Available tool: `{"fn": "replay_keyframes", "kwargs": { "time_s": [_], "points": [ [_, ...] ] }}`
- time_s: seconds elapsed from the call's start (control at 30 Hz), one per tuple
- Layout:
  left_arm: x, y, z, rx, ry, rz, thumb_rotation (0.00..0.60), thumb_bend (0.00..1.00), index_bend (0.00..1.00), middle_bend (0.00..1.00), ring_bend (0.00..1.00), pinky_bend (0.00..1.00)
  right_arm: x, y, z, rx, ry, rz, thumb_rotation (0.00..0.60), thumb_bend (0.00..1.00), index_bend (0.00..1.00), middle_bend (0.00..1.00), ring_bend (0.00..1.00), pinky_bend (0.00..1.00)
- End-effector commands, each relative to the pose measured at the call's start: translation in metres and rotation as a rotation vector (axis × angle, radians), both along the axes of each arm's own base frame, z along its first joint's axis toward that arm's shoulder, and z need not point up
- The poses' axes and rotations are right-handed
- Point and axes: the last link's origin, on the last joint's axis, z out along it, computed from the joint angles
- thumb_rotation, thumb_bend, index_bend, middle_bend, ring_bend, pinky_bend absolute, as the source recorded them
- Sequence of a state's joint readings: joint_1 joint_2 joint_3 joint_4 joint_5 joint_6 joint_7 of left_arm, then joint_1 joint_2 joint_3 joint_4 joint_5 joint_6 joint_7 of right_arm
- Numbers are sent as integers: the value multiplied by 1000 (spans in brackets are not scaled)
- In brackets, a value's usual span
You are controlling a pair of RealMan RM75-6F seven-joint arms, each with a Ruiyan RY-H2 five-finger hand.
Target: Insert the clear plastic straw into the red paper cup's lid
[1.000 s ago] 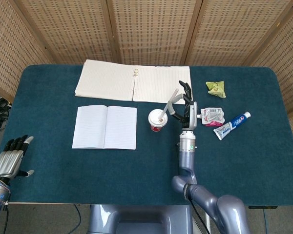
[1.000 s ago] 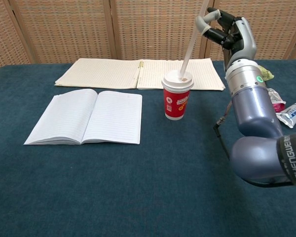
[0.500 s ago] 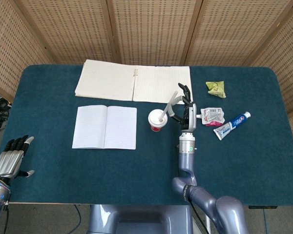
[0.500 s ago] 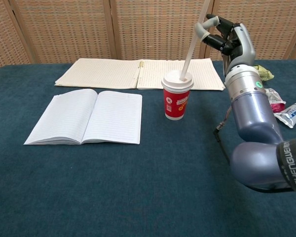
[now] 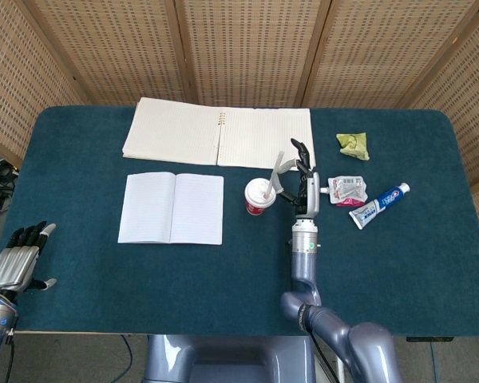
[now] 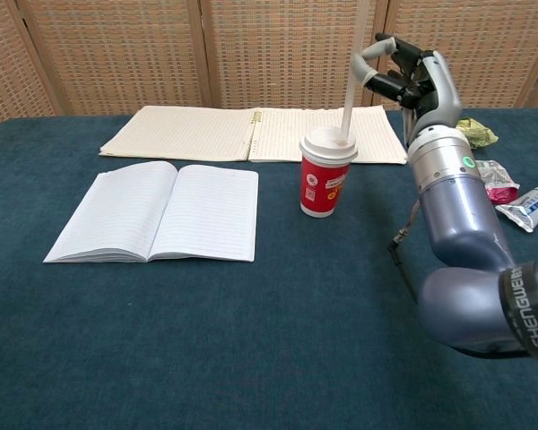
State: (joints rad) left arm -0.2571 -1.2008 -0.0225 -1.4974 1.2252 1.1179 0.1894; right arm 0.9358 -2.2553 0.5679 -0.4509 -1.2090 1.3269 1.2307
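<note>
The red paper cup [image 6: 323,186] with a white lid [image 5: 258,191] stands on the blue table, right of the small open notebook. A clear straw [image 6: 351,94] rises from the lid, nearly upright, its lower end at the lid's hole. My right hand [image 6: 408,76] pinches the straw's upper part between thumb and a finger, above and right of the cup; in the head view this right hand [image 5: 300,177] is just right of the cup. At the table's near left corner, my left hand [image 5: 16,260] holds nothing, its fingers side by side.
A small open notebook [image 5: 171,207] lies left of the cup, and a large open spiral notebook [image 5: 218,143] behind it. On the right lie a green wrapper [image 5: 352,145], a red-and-white packet [image 5: 347,191] and a toothpaste tube [image 5: 379,203].
My right hand has barely moved, while the straw has gone from a lean to nearly upright. The cup has shifted slightly right. The left hand has not moved.
</note>
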Motion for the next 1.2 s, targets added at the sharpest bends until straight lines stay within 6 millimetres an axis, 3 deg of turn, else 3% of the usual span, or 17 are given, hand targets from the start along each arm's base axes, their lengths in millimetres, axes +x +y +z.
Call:
{"fn": "replay_keyframes", "kwargs": {
  "time_s": [0.03,0.17,0.5,0.7,0.8,0.93,1.03,1.2],
  "points": [
    [0,0,0,-2,0,1,600,70,0,0,0,0,-1,1,-1,2,-3,2,600,485,556,186,1,0],
    [0,0,0,-1,-2,0,600,70,0,0,0,0,-1,2,-2,3,-1,7,600,416,504,160,0,0],
    [2,0,1,4,-7,-6,600,70,0,0,0,0,-5,6,1,-13,8,16,600,388,475,137,0,0],
    [6,-1,3,16,-17,-27,600,70,0,0,0,0,-22,3,29,-66,159,56,600,381,378,47,0,0],
    [9,-3,5,28,-23,-41,600,70,0,0,0,0,-46,4,56,-94,397,96,600,376,324,3,0,0],
    [13,-5,9,50,-37,-62,600,70,0,0,0,0,-84,20,88,-88,722,113,600,336,239,0,0,0],
    [17,-10,10,62,-41,-88,600,69,0,0,0,0,-128,52,121,-49,1074,77,600,265,142,0,0,0],
    [22,-15,10,75,-31,-119,600,61,0,0,0,0,-169,96,154,12,1481,-45,600,235,25,0,0,0]
  ]
}}
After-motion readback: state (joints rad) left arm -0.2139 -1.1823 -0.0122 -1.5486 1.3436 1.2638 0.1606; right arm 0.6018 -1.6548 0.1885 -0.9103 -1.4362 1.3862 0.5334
